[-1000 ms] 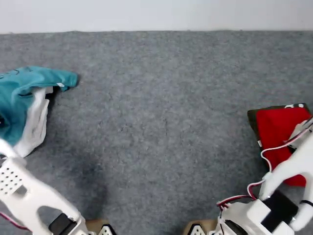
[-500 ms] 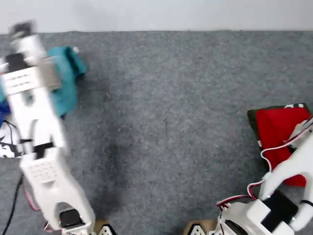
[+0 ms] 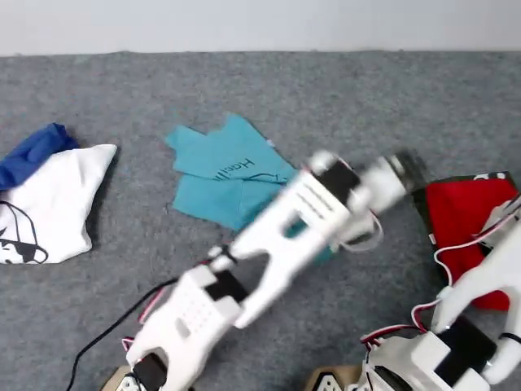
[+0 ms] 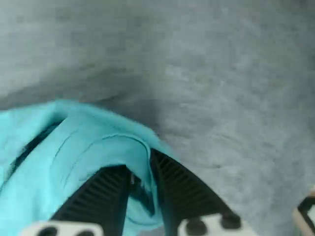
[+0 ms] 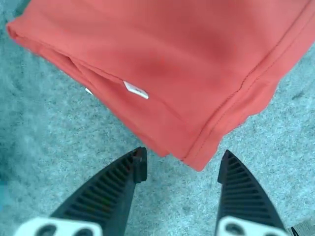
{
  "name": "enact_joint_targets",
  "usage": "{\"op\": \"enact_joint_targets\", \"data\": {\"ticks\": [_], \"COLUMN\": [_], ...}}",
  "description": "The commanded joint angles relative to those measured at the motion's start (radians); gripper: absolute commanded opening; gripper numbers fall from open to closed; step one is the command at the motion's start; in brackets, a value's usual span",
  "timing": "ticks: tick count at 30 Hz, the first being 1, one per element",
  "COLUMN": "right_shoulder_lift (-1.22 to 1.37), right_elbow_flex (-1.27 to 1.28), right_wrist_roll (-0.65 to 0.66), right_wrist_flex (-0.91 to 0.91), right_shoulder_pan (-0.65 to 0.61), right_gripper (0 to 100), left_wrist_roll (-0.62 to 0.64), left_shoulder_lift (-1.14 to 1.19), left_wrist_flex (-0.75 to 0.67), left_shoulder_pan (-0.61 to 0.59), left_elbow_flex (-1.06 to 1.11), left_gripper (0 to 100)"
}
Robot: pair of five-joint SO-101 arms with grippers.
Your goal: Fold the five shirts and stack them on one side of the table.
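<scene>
Pinched shut on a fold of the teal cotton shirt [image 4: 59, 147], the left claw [image 4: 141, 164] has its two black ribbed jaws almost meeting, with cloth bunched between them. In the high view the white left arm [image 3: 269, 244] stretches slantwise from the near left edge of the grey felt-like table [image 3: 244, 81] to its centre right. The arm's blurred tip is close beside the folded red shirt [image 3: 468, 216]. The teal shirt lies spread near the middle of the table, one side of it under that arm.

The right claw [image 5: 184, 156] stands wide open and holds nothing, its jaws hanging to either side of a corner of the red shirt. That red shirt rests on a dark folded garment [image 3: 421, 199] at the right edge. At the left edge lies a white printed shirt [image 3: 57, 195], with a blue shirt [image 3: 37, 151] touching its far side.

Half a second earlier the left arm stood over the far left, where the teal shirt was heaped. Since then it has swung across, bringing the teal shirt to the middle and uncovering the white and blue ones. The right arm and the red shirt have not shifted.
</scene>
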Motion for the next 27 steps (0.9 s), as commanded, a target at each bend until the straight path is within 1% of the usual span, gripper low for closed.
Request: {"op": "enact_joint_targets", "data": {"ticks": [1,4,7,10,14,17,20,22,24,27], "right_shoulder_lift": [-0.045,-0.047,-0.047,-0.047,-0.047,-0.047,-0.047,-0.047,-0.047,-0.047], "right_elbow_flex": [-0.005,-0.005,-0.005,-0.005,-0.005,-0.005,-0.005,-0.005,-0.005,-0.005], "right_wrist_roll": [0.014,0.014,0.014,0.014,0.014,0.015,0.057,0.084,0.11,0.181], "right_wrist_flex": [0.013,0.018,0.018,0.018,0.018,0.018,0.018,0.018,0.018,0.018], "right_shoulder_pan": [-0.01,-0.01,-0.01,-0.01,-0.01,-0.012,-0.045,-0.107,-0.205,-0.409], "right_gripper": [24.1,24.1,24.1,24.1,24.1,24.1,24.1,24.1,24.1,24.1], "left_wrist_roll": [0.003,0.06,0.081,0.087,0.08,0.08,0.08,0.08,0.083,0.084], "left_shoulder_lift": [0.041,0.06,0.044,-0.026,-0.178,-0.316,-0.457,-0.555,-0.654,-0.781], "left_wrist_flex": [0.002,0.029,0.034,0.032,0.032,0.032,0.032,0.032,0.032,0.032], "left_shoulder_pan": [0.044,0.04,0.032,0.025,0.021,-0.037,-0.18,-0.307,-0.462,-0.695], "left_elbow_flex": [-0.044,-0.101,-0.128,-0.143,-0.143,-0.139,-0.139,-0.137,-0.125,-0.054], "left_gripper": [2,4,14,23,24,24,24,24,24,24]}}
